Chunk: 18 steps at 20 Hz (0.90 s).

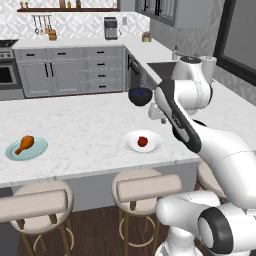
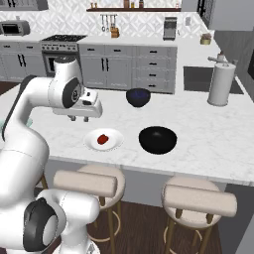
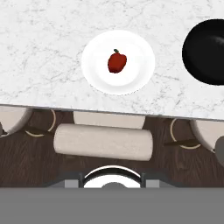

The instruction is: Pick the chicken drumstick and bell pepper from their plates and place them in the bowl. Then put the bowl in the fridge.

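One bell pepper (image 3: 117, 61) on white plate (image 3: 98, 78), drumstick (image 1: 25, 144) on teal plate (image 1: 40, 149) — black bowl (image 2: 157, 139)

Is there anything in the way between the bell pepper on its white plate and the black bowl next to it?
Nothing visible: only bare marble lies between the bell pepper on the white plate and the black bowl.

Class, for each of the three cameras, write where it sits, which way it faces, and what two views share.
Left base view: behind-left, facing the counter; arm lower right; chicken drumstick on teal plate.
Right base view: behind-right; arm lower left; end effector above the counter.
Hand view: looking down at the bell pepper on the white plate.
Shared: pepper, white plate, black bowl.
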Motion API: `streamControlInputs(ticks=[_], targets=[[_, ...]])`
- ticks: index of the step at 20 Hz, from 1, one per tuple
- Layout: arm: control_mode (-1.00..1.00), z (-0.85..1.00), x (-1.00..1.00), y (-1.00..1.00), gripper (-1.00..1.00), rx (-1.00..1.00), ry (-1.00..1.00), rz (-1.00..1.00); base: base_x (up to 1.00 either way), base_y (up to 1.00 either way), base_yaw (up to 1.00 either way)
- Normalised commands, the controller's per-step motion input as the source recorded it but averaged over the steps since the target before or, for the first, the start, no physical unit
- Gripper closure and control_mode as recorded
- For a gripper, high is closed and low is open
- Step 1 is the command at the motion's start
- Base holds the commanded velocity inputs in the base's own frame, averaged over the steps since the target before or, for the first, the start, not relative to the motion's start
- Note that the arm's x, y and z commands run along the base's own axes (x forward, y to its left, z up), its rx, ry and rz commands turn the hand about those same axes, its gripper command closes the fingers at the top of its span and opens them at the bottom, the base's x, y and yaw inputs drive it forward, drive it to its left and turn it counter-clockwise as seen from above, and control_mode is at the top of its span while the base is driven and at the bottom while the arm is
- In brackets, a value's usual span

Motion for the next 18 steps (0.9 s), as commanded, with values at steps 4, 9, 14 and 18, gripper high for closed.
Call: streamControlInputs(ticks=[4, 9, 14, 18], targets=[[-1.00, -0.13, -0.07, 0.03, -1.00, 0.00, -0.02, -0.06, 0.00, 0.00, 0.00], [-1.00, -0.99, 0.72, 0.29, -1.00, 0.00, -0.02, -0.21, 0.00, 0.00, 0.00], [-1.00, -0.67, 1.00, -0.05, -1.00, 0.03, 0.07, -0.15, 0.00, 0.00, 0.00], [-1.00, -0.33, 0.77, -0.25, -1.00, 0.09, 0.19, -0.01, 0.00, 0.00, 0.00]])
